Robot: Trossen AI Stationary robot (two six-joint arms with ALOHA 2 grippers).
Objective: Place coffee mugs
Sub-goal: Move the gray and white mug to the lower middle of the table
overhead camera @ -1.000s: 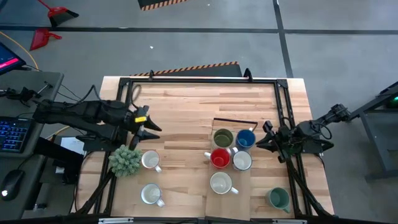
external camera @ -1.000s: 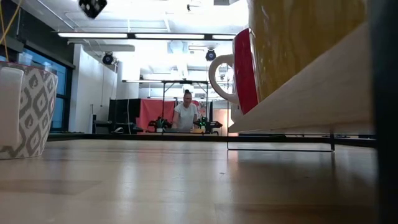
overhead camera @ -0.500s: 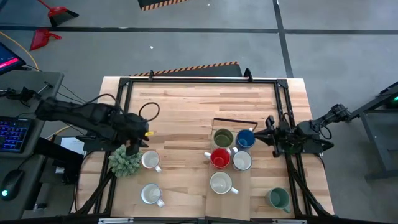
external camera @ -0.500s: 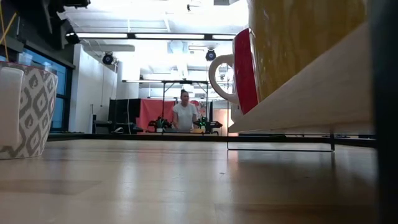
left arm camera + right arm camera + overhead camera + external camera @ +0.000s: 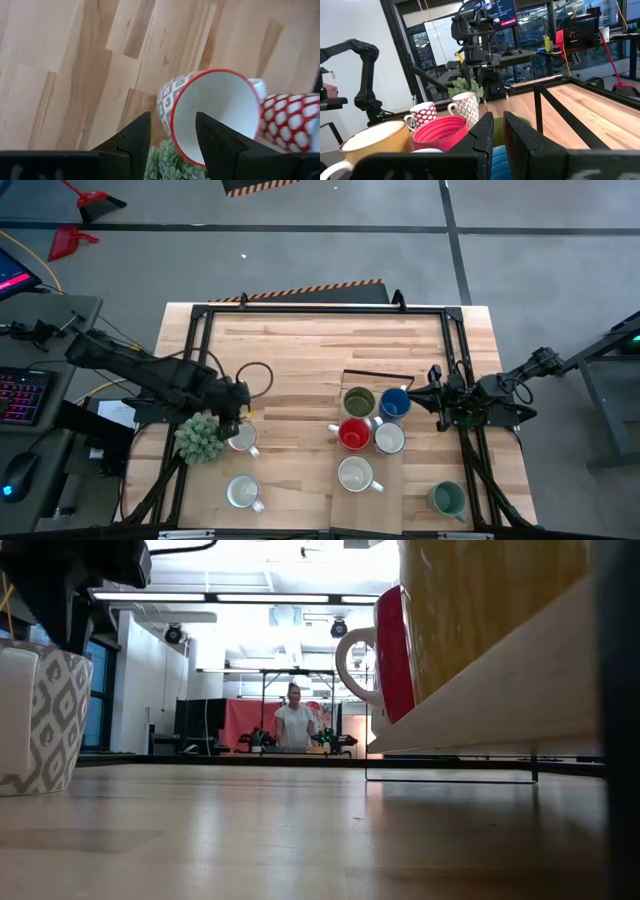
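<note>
High view: left gripper (image 5: 236,418) poised over a white mug (image 5: 241,437) beside the plant (image 5: 201,438).
Its fingers stand apart over the patterned mug's near rim, nothing gripped; the step looks like the reach, and the next move calls for lowering onto the wall and closing. A second ago this arm sat farther back, clear of the mug. Five mugs crowd the board (image 5: 362,480), one white mug (image 5: 243,493) and the teal mug (image 5: 447,499) lie apart. Right gripper (image 5: 430,395) waits near the blue mug (image 5: 394,402), fingers almost together, empty.
</note>
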